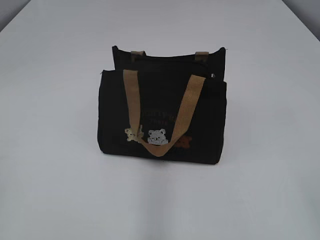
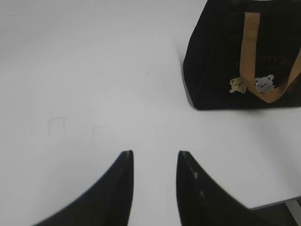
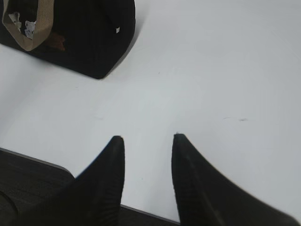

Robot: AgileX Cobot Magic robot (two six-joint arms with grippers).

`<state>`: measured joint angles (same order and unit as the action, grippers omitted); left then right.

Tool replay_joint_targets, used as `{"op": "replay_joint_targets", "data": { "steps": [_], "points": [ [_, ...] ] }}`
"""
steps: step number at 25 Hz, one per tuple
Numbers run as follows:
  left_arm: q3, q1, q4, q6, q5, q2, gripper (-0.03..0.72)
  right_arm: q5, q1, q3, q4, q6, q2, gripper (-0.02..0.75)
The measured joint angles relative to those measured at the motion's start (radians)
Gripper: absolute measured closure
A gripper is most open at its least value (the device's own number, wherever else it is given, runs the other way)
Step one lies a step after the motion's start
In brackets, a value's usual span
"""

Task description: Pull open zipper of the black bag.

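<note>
Black fabric tote is what we are working toward: the black bag [image 1: 161, 117] is standing upright on the white table [image 1: 50, 165], front panel facing the exterior camera, one tan handle [image 1: 162, 112] drooping over the bear patches [image 1: 157, 136]. We are taking the bag as our landmark.

The zipper [image 1: 167, 59] is running along the bag's top edge; we are judging it unopened, though the dark fabric hides its teeth. A small pale glint near the bag's upper right corner [image 1: 214, 76] may be the metal pull, but it is too small to confirm.

We are seeing both arms well apart from the bag, near the table's front edge. The left gripper [image 2: 154, 162] is sitting to the bag's left and in front, its claw spread with bare table showing in the gap, pinching nothing. The right gripper [image 3: 146, 143] is sitting to the bag's right and in front, claw likewise parted and empty.

We are reading this as the approach stage. Flanking the bag probably suits one claw bracing the fabric while the other takes the pull, since a soft tote is likely to slide or slump.
</note>
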<state>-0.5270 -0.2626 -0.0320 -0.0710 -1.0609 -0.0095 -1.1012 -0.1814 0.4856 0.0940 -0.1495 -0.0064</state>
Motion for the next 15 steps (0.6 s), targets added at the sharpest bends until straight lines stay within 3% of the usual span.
{"op": "replay_joint_targets", "data": {
  "steps": [10,12,15],
  "points": [
    [0.000,0.004,0.001,0.000,0.000,0.000,0.452,0.001,0.004,0.000,0.008,0.000,0.000,0.464],
    [0.000,0.048,0.001,0.000,0.000,0.000,0.452,0.001,0.040,0.000,0.009,0.000,0.000,0.464],
    [0.000,0.187,0.001,0.000,0.000,0.000,0.452,0.001,0.152,0.000,0.009,0.000,0.000,0.464]
  ]
}}
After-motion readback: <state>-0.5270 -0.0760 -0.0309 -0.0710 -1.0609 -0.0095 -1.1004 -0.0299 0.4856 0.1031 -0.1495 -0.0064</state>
